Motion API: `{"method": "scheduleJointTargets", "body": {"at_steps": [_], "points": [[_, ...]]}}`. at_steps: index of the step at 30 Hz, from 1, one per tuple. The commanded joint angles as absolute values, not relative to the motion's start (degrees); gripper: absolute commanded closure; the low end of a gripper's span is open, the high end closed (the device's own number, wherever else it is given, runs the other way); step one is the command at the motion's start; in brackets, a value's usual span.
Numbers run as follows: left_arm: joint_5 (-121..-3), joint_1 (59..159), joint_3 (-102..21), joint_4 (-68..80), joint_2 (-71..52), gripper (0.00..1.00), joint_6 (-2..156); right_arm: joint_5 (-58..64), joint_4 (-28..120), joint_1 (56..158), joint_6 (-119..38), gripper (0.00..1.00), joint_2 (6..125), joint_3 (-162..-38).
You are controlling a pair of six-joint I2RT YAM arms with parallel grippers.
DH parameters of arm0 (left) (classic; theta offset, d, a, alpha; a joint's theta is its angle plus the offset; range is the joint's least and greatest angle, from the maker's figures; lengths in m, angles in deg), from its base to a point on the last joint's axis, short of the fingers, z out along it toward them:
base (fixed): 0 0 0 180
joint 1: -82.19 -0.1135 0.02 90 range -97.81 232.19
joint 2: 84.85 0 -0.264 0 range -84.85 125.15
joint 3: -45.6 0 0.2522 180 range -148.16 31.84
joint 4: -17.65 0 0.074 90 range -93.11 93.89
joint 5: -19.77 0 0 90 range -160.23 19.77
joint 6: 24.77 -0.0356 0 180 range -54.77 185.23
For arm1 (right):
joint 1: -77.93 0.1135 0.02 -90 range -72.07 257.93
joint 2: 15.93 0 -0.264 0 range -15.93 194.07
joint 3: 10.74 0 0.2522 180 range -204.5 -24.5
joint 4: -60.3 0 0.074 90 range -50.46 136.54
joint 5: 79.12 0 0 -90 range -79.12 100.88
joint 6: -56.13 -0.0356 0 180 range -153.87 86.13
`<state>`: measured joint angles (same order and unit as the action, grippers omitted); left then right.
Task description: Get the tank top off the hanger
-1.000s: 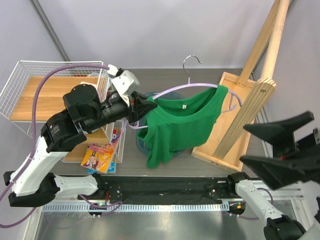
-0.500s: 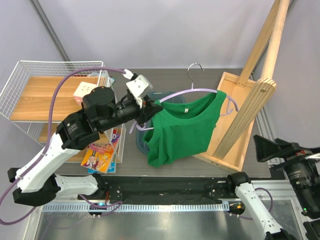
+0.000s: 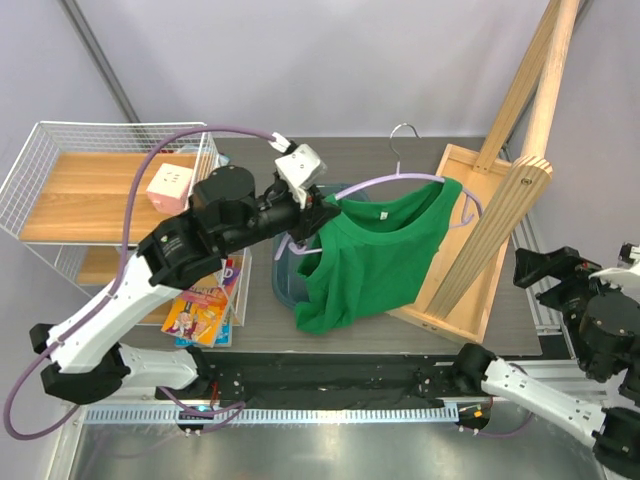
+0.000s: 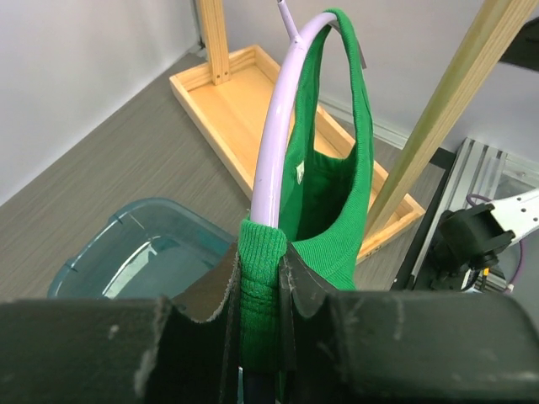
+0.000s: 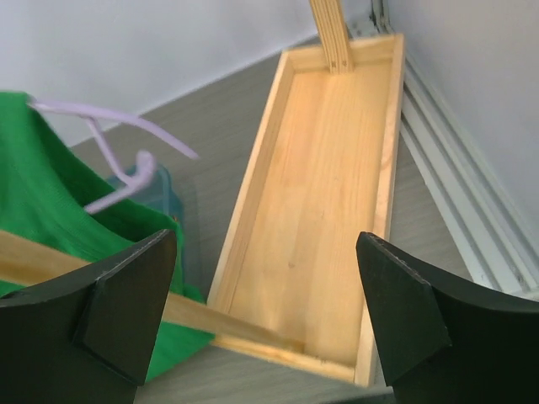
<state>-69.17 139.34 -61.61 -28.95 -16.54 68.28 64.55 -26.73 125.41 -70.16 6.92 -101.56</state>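
My left gripper (image 3: 322,207) clamps tank top (image 3: 375,260) shoulder onto hanger (image 3: 400,181), raised over the blue bin (image 3: 286,288); fabric hangs at bin's right side.

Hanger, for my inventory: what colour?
Pale lilac thin curved hanger, clearest in the left wrist view.

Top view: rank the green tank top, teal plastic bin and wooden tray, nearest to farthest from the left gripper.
1. Green fabric tank top: strap clamped in the left gripper.
2. Teal plastic bin: just beneath.
3. Shallow wooden tray: off to its right.

grey table (image 3: 345,155), pale wall (image 3: 300,60)
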Motion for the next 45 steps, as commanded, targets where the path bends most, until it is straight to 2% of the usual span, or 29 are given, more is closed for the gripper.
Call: {"method": "scheduleJointTargets", "body": {"at_steps": [1, 3, 5, 7, 8, 10, 12, 16, 20, 22, 24, 29, 32, 33, 35, 36, 41, 45], "points": [[-68.05, 137.22, -64.4, -22.21, -12.35, 1.0, 69.1, 84.96, -19.91, 136.62, -72.19, 0.06, 11.31, -103.51], [-66.55, 136.16, -65.19, -22.13, -10.5, 1.0, 69.71, 90.23, -19.64, 142.85, -72.19, 0.06, 11.93, -104.39], [-64.88, 134.93, -65.37, -21.78, -8.74, 1.0, 70.06, 94.62, -24.88, 152.6, -81.03, 0.11, 10.8, -106.05], [-64.79, 134.84, -65.81, -21.34, -8.04, 1.0, 69.89, 99.12, -31.29, 160.93, -86.58, 0.27, 7.74, -107.29], [-64.61, 134.66, -65.81, -21.25, -8.12, 1.0, 69.89, 100.08, -30.72, 162.64, -85.3, 0.28, 6.84, -106.69], [-64.26, 134.58, -65.55, -21.25, -8.38, 1.0, 70.06, 101.15, -22.86, 164.85, -76.36, 0.2, 6.74, -103.97], [-64.35, 134.57, -65.28, -21.25, -8.91, 1.0, 70.41, 100.8, -23.94, 164.24, -76.92, 0.14, 9.72, -102.73], [-63.73, 134.66, -65.72, -22.3, -9.7, 1.0, 71.12, 98.26, -40.01, 160.65, -90.11, 0.08, 20.7, -107.45], [-64.87, 134.57, -66.16, -24.41, -10.84, 1.0, 70.68, 92.63, -39.85, 149.59, -85.99, 0.05, 23.72, -112.65], [-64.7, 134.66, -65.64, -24.5, -11.55, 1.0, 70.85, 89.57, -33.48, 149.03, -76.98, 0.04, 21.35, -114.93], [-64.52, 134.66, -64.58, -23.72, -12.42, 1.0, 71.29, 78.43, -17.81, 149.03, -65.82, 0.04, 15.05, -114.16], [-64.08, 134.57, -64.75, -23.89, -12.78, 1.0, 71.91, 63.48, -5.16, 148.16, -59.8, 0.04, 7.72, -113.54], [-64.26, 134.57, -64.84, -24.32, -13.57, 1.0, 71.82, 45.03, 0.92, 145.53, -57.43, 0.04, 8.85, -112.74], [-64.26, 134.57, -65.1, -24.67, -13.66, 1.0, 71.56, 34.54, 1.8, 144.47, -57.25, 0.04, 9.81, -113.27], [-64.78, 134.57, -65.54, -25.9, -14.18, 1.0, 71.29, 25.52, 2.16, 138.25, -56.02, 0.04, 12.89, -115.2], [-65.05, 134.57, -65.54, -26.17, -14.36, 1.0, 71.12, 16.16, 2.24, 135.44, -55.49, 0.04, 13.86, -115.99], [-66.1, 134.57, -65.02, -27.49, -16.2, 1.0, 70.59, -10.26, 3.38, 112.27, -55.22, 0.0, 19.39, -122.23], [-65.84, 134.57, -64.31, -28.63, -17.87, 1.0, 70.24, -29.68, 12.58, 97.21, -65.82, 0.0, 22.04, -120.4]]}}
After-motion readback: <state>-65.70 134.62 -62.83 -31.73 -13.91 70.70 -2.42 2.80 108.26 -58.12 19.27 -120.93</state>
